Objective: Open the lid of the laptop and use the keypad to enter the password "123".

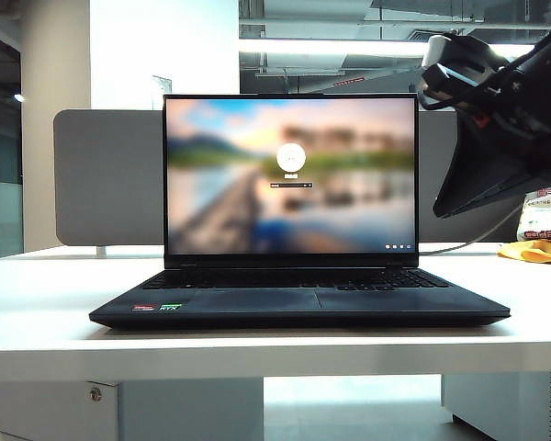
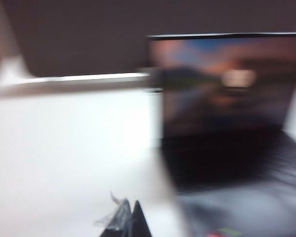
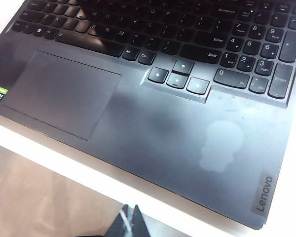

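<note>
My right arm (image 1: pixel 510 110) hangs raised at the upper right of the exterior view, a dark bulk angled downward toward the middle, its wrist housing pale at the top. My right gripper (image 3: pixel 131 221) shows in its wrist view as two dark fingertips pressed together into a single point, nothing between them. My left gripper (image 2: pixel 130 221) appears only in its own wrist view, heavily blurred; its tips meet in a narrow point, seemingly closed and empty.
</note>
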You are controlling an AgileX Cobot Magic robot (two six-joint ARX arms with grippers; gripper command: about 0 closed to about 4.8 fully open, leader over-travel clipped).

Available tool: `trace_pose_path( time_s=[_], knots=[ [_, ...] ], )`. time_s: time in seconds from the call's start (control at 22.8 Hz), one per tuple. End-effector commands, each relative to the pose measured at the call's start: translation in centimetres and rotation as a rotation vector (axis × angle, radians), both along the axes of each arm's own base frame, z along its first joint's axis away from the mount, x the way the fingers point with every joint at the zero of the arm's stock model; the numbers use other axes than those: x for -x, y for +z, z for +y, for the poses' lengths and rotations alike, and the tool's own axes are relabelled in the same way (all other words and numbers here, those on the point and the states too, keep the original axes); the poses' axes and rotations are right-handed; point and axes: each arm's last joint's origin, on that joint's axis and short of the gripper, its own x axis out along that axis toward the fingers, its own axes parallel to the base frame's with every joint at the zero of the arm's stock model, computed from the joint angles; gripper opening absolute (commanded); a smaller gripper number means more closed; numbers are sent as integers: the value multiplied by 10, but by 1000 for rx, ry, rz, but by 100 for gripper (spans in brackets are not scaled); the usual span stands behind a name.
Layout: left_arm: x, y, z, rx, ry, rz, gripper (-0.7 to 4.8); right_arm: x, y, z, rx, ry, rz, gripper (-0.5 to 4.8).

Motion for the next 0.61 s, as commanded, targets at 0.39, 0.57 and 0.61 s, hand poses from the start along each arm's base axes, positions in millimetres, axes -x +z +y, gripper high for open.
trace_pose_path(
  time_s=[0.39,0.57,0.61],
  knots=[
    [-39,-110,29,84,174,-113,-4,-1,3,1,-9,1,-19,0],
    [-37,-127,29,84,176,-125,-4,-1,3,1,-9,2,-18,0],
    [-37,-127,29,84,175,-122,-4,-1,3,1,-9,2,-17,0]
  ],
)
